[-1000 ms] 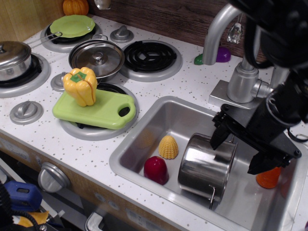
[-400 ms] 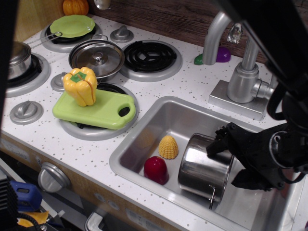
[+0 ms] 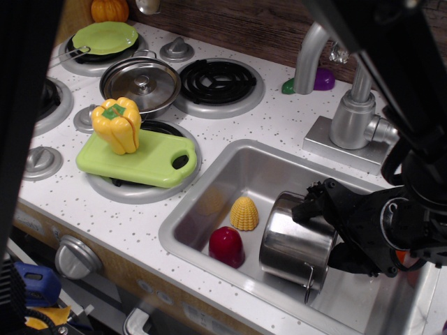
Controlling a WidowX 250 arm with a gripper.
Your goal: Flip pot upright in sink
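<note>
Black pincer (image 3: pixel 323 227) sits at the rim of the pot (image 3: pixel 297 241), lower and further left than 1 second ago, when it hovered above the rim; whether its jaws are spread or pinching the rim I cannot tell, since they blur into the dark arm. A dark out-of-focus shape now covers the left edge, hiding the lidded pot seen there earlier. Going rightward, the yellow pepper (image 3: pixel 117 124) stands on the green cutting board (image 3: pixel 140 160). Inside the sink (image 3: pixel 209 202) lie the red vegetable (image 3: pixel 226 246) and the corn (image 3: pixel 244 213), then the pot, tilted on its side, unmoved.
</note>
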